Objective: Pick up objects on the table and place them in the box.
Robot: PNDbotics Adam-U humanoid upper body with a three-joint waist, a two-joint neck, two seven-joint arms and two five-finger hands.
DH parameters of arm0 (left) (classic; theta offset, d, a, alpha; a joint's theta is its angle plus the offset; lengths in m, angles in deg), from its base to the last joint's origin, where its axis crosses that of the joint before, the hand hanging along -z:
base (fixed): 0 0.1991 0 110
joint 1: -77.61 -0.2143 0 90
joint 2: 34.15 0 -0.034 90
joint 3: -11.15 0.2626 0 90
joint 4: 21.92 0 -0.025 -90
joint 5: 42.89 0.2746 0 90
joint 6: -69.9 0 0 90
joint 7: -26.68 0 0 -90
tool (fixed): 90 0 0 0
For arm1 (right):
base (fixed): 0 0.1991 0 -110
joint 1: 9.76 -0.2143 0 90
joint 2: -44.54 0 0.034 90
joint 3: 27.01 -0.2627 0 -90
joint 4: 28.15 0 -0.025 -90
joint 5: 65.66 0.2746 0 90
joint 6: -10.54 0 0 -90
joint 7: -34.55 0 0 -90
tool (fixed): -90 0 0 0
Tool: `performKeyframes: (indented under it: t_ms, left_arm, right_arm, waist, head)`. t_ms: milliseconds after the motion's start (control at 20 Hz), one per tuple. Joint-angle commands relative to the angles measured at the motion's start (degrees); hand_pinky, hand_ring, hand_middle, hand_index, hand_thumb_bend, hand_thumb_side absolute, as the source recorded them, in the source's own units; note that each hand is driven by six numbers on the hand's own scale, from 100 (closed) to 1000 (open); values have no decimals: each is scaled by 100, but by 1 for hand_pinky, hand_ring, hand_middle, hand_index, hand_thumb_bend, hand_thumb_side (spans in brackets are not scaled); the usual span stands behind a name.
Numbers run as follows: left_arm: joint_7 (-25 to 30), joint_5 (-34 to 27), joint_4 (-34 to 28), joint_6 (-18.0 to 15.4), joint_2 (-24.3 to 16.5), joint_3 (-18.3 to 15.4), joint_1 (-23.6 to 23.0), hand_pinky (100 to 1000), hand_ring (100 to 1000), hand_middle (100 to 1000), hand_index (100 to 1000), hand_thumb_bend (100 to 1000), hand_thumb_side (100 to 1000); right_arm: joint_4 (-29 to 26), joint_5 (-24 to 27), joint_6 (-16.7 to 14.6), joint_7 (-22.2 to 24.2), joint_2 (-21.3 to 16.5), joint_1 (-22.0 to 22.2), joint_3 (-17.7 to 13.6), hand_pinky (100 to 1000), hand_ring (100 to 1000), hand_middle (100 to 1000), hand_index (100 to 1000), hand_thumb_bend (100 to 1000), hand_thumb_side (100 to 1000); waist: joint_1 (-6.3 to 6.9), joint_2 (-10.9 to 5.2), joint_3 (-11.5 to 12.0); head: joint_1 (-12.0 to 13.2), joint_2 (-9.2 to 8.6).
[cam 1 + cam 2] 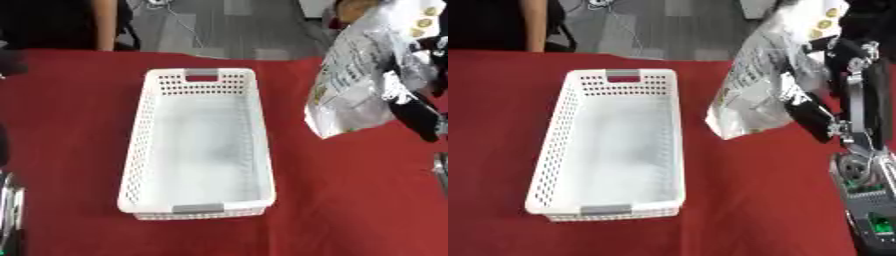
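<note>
Status: mid-carry, first item by the look of it.

White perforated box (198,145) on red table (79,125), long axis near-to-far, grey handle tabs at both ends. Interior reads bare white, nothing inside as far as visible. So zero placements done.

Right hand (811,107) up at right side, fingers curled onto silver-and-white crinkly bag (767,85), pinching it along its right edge. Bag hangs clear of the cloth, lower corner pointing down toward the table, just right of the box's far-right rim, not over the opening yet. Printed panel faces the camera; text unreadable. Gold-coloured round marks near bag top.

Left hand: only a sliver of metal at the near-left corner of the left eye view, probably arm hardware. Finger state can't be told.

Remaining for this item: translate left until bag sits over the box, lower, release. Bag is wide and floppy relative to the narrow box, so likely needs to go in lengthwise; risk of draping over the right rim if dropped early.

No other loose objects visible on the cloth. Can't confirm anything outside the views.
</note>
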Motion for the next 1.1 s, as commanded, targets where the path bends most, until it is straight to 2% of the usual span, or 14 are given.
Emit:
performKeyframes:
  t_ms: [50,350,650,900,1100]
  left_arm:
    - [33,-40,-48,-14,-94,11,24,629,610,749,764,100,1000]
    - [59,-52,-34,-20,-91,29,30,630,610,750,763,100,1000]
    - [89,-68,-23,-25,-86,51,39,630,610,751,763,100,1000]
    - [112,-78,-13,-28,-82,65,43,631,610,752,762,100,1000]
    - [133,-85,2,-31,-75,80,43,632,611,752,762,100,1000]
  right_arm:
    - [-1,92,-190,140,-228,-296,139,100,100,100,217,100,100]
    - [154,130,-493,412,-416,-779,477,100,100,100,211,100,100]
    - [360,2,-944,737,-585,-1089,888,100,100,100,208,100,100]
    - [587,-101,-1192,891,-520,-1240,1121,100,100,100,211,100,100]
    - [941,-239,-1393,1047,-280,-1425,1358,100,100,100,212,100,100]
  waist:
    - [1,-77,14]
    - [-4,-68,63]
    - [-12,-61,119]
    - [-10,-57,150]
    - [-4,-59,170]
  head:
    - [-42,-63]
    - [-89,-54]
    - [-139,-48]
    - [-170,-46]
    - [-197,-44]
